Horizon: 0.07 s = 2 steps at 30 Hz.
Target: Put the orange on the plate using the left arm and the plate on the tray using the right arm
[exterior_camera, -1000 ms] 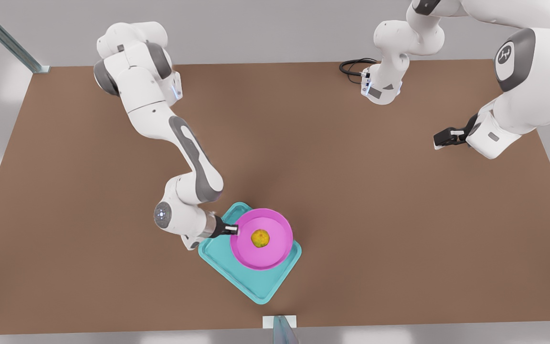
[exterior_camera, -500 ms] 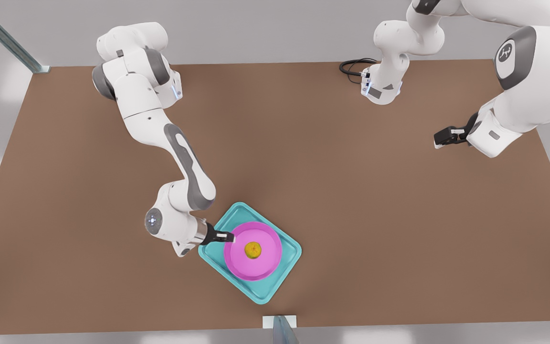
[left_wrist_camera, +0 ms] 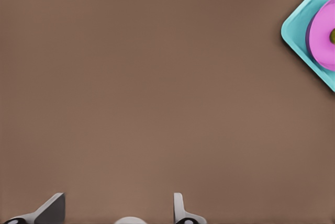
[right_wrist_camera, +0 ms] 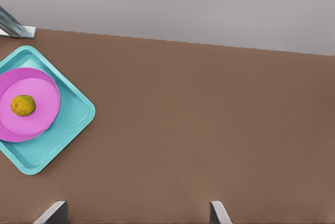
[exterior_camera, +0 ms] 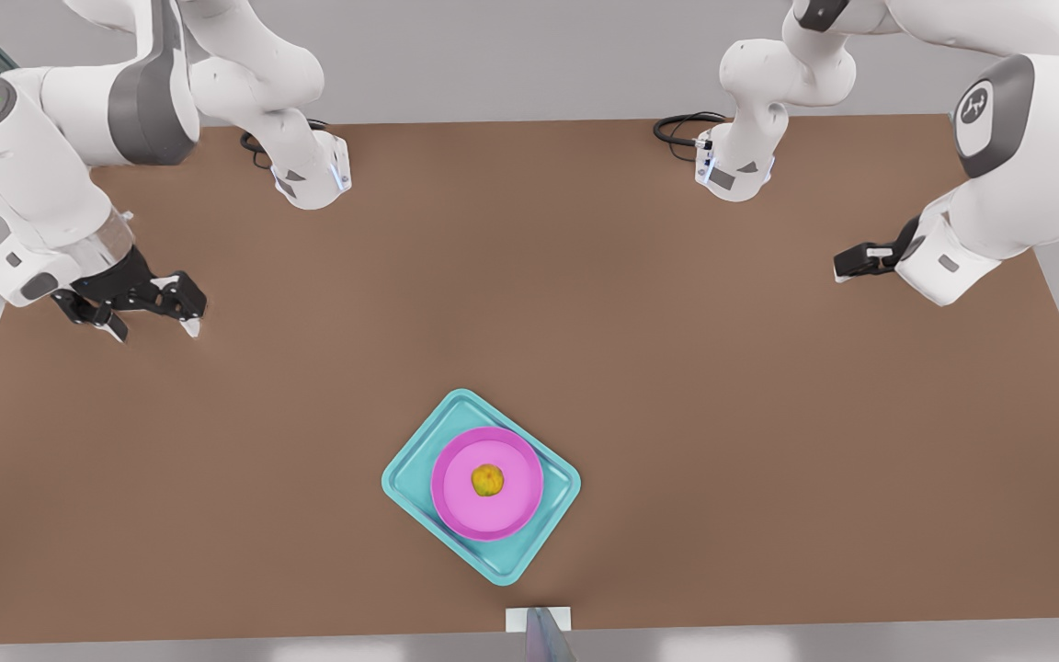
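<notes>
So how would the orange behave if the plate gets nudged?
The orange sits round and loose at the middle of the plate, so it would probably roll. The plate's raised rim would likely stop it short of the tray. Nothing steadies it: the right gripper and left gripper hang open at the table's sides.

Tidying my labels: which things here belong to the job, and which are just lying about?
Job: orange on plate, plate on tray; right pincer, open, front view's left; left pincer, open, front view's right.
Lying about: black cable, metal bracket, at table edges.
</notes>
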Tool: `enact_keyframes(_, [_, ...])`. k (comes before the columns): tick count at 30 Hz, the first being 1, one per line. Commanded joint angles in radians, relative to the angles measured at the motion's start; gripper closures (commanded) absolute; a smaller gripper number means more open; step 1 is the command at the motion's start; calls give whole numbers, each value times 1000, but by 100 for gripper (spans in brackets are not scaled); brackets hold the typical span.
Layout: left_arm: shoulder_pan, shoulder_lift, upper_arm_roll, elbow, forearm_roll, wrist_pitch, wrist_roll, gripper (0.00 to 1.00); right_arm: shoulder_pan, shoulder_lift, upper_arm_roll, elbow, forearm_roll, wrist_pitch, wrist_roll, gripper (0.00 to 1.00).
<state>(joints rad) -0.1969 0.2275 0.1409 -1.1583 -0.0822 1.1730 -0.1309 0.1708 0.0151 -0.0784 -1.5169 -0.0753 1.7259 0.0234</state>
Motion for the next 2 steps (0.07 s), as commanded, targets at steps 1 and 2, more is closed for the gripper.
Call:
enact_keyframes(1, [4,0,3,2,-2,2,11,0,36,-11,0,-3,-40,-167,-129,0])
enact_keyframes(2, [5,0,3,2,-1,4,11,0,36,-11,0,-3,-40,-167,-129,0])
